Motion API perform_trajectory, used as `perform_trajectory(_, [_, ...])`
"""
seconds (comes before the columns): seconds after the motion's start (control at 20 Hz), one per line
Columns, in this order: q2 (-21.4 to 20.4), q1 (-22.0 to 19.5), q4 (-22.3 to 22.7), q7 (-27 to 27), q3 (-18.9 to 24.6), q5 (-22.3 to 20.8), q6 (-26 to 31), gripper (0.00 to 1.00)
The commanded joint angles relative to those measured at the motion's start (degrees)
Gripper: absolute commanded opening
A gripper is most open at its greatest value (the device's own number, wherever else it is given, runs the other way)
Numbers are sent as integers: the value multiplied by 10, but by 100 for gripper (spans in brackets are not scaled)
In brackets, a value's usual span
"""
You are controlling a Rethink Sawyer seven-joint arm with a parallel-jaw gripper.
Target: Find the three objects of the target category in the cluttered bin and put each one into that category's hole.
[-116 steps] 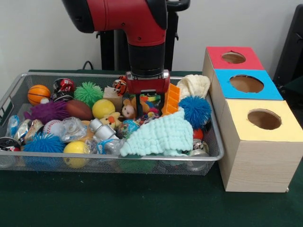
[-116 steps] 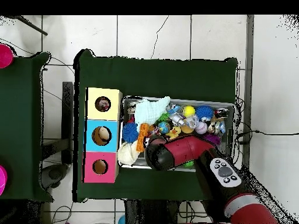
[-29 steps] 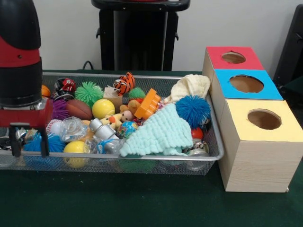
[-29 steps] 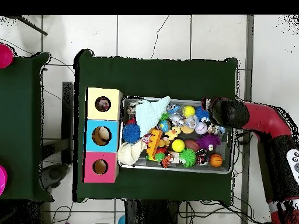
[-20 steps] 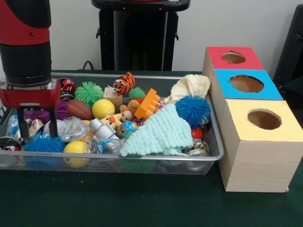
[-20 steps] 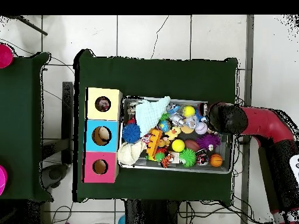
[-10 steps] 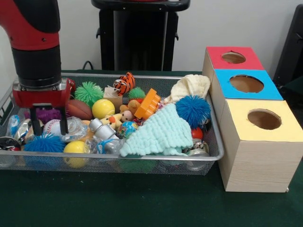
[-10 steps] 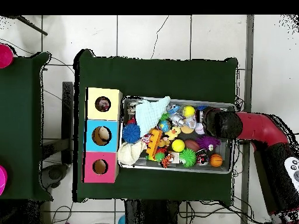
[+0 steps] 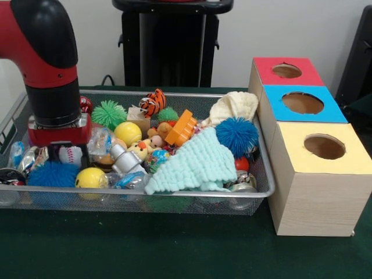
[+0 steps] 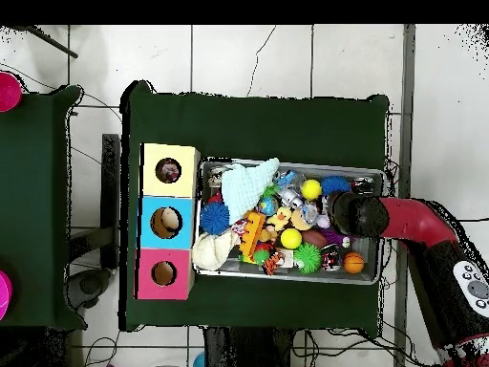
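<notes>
Reaching down into the wire bin (image 9: 264, 174) at its end farthest from the three-holed box (image 9: 314, 168), the gripper (image 9: 58, 152) sinks among a white baseball (image 9: 71, 155) and crinkled plastic. Clutter hides its fingers, so whether they are apart or clamped cannot be told. Which toy it wants is unclear.

The red and black arm (image 9: 43, 52) comes down from the upper left of the front view, its black wrist cylinder pointing straight down and ending in a red block. Below that block the gripper (image 9: 58, 152) is sunk low, and only dark stubs of it show, so whether it is spread or closed cannot be told. In the overhead view the arm (image 10: 420, 239) reaches in from the lower right, bends at a red elbow and ends in the dark round wrist (image 10: 346, 214).
</notes>
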Motion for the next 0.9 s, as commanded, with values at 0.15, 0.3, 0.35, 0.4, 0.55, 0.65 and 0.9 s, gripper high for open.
perform_trajectory(0.15, [55, -10, -8, -81, -14, -56, -36, 100])
perform_trajectory(0.3, [58, -21, 1, -84, -3, -58, -49, 0])
perform_trajectory(0.35, [57, -23, 2, -83, -1, -54, -49, 0])
perform_trajectory(0.4, [57, -24, 4, -83, 1, -51, -49, 0])
perform_trajectory(0.55, [37, -15, 14, -61, -8, -42, -40, 0])
perform_trajectory(0.65, [19, -14, 28, -51, -8, -32, -32, 0])
perform_trajectory(0.9, [-35, -9, 75, -31, 2, 3, -4, 0])
